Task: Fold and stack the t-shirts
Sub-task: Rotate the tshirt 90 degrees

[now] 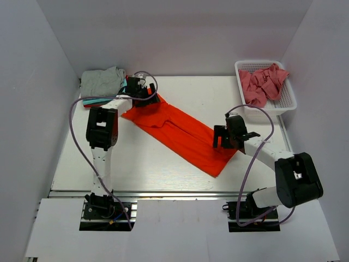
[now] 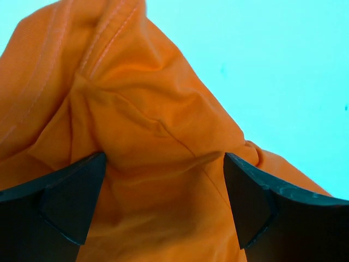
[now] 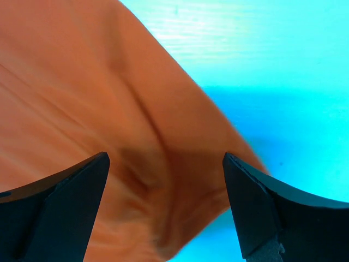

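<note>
You have open room along the near edge of the table. Your right gripper hangs spread over the near-right end of the orange-red t-shirt; whether its pads touch the cloth is unclear. The shirt's long axis runs diagonally to the far-left corner. There your left gripper straddles it, jaws apart, beside the grey t-shirt pile. The basket of pink t-shirts fills the far-right corner.

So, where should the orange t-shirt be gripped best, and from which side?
The orange t-shirt lies as a long diagonal strip, so probably take its two narrow ends from above: the left claw at the far-left end, the right claw at the near-right edge. Both claws hang open over the cloth.
</note>
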`<state>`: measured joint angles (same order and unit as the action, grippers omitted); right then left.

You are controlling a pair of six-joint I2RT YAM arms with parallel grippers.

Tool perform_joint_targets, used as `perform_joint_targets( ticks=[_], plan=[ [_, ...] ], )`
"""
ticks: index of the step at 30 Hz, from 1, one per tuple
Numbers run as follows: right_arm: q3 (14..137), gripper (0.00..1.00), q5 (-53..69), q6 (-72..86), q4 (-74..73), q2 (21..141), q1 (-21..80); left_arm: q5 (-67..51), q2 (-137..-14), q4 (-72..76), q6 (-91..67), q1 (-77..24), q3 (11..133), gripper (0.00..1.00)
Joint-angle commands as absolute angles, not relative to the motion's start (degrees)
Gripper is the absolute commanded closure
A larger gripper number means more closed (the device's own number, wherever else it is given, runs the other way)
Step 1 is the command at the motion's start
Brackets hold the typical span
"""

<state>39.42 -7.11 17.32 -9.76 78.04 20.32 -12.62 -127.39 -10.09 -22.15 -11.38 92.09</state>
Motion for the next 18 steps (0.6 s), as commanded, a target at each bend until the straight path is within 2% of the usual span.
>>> perform_joint_targets(
  ticks=[1,6,9,14,18],
  plan=[
    [41.2,0.1,-5.1,15.2,-8.2,82.3,20.3,-16.3,-137.2,-17.8,-18.1,-11.7,103.0,0.0],
    [40.5,0.1,4.3,10.1,-6.8,84.2,23.1,-30.1,-155.1,-19.2,-18.7,-12.3,128.4,0.0],
    [40.2,0.1,10.5,9.1,-6.4,83.8,26.1,-32.1,-160.7,-16.5,-22.4,-13.6,138.0,0.0],
    [40.6,0.1,20.1,12.2,-8.5,87.6,33.6,-29.6,-163.9,-3.5,-29.6,-15.3,138.6,0.0],
    [41.5,0.1,25.9,10.6,-13.4,86.2,41.3,-28.2,-166.9,2.4,-34.8,-17.7,143.3,0.0]
  ],
)
